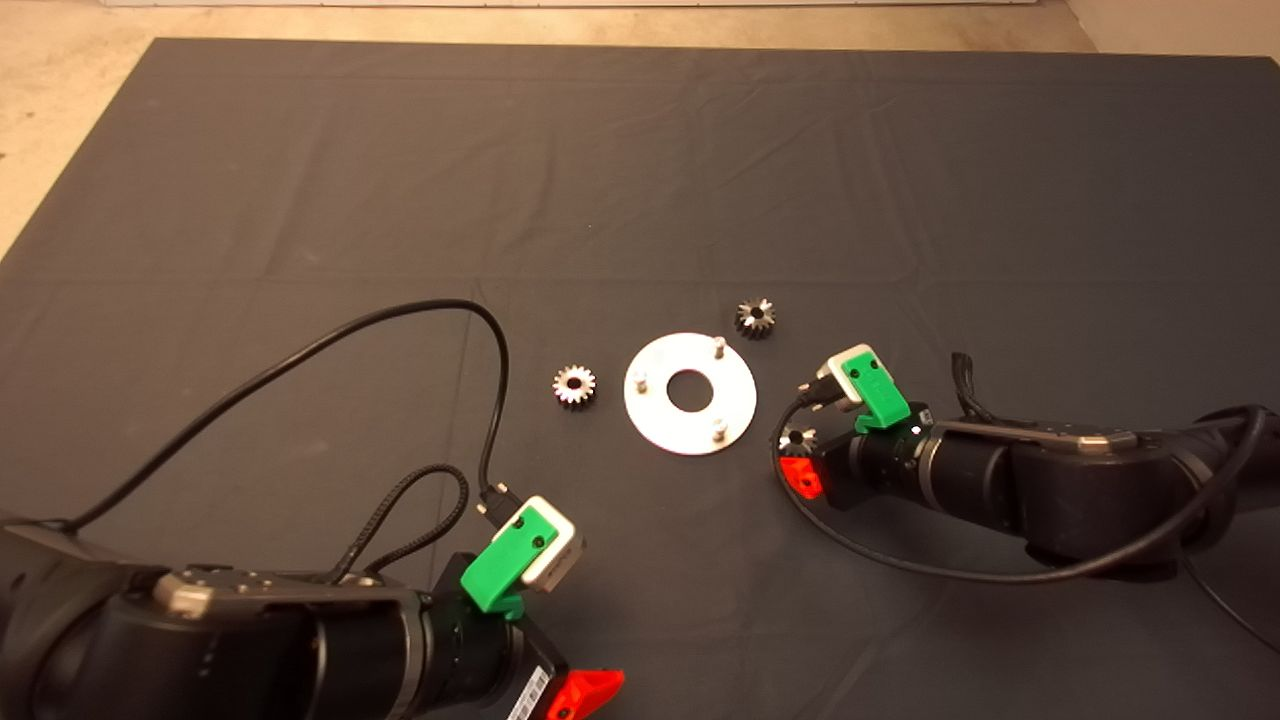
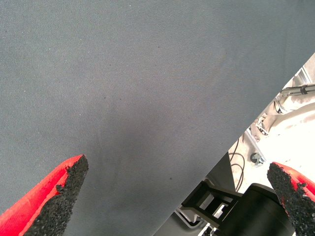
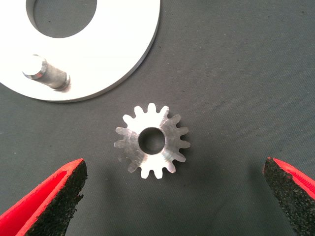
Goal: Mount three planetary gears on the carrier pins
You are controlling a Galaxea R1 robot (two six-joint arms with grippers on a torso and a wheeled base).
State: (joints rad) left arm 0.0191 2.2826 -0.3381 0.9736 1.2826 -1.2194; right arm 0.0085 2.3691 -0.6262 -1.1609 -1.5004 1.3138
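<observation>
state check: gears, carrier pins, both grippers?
Gear left of disc: flat on mat, not installed.
Gear behind disc: flat on mat, not installed.
Gear by right gripper: flat on mat, ungripped.
Carrier pins: upright, all three bare.
Right gripper: open, straddling gear.
Left gripper: open, empty, near mat's edge.

Right gripper [image 3: 172,196], fingers spread, straddles a small shiny steel toothed gear [image 3: 151,140] with bare dark surface [image 3: 236,73] either side; the flat silver disc [image 3: 123,54] lies near, apart.
</observation>
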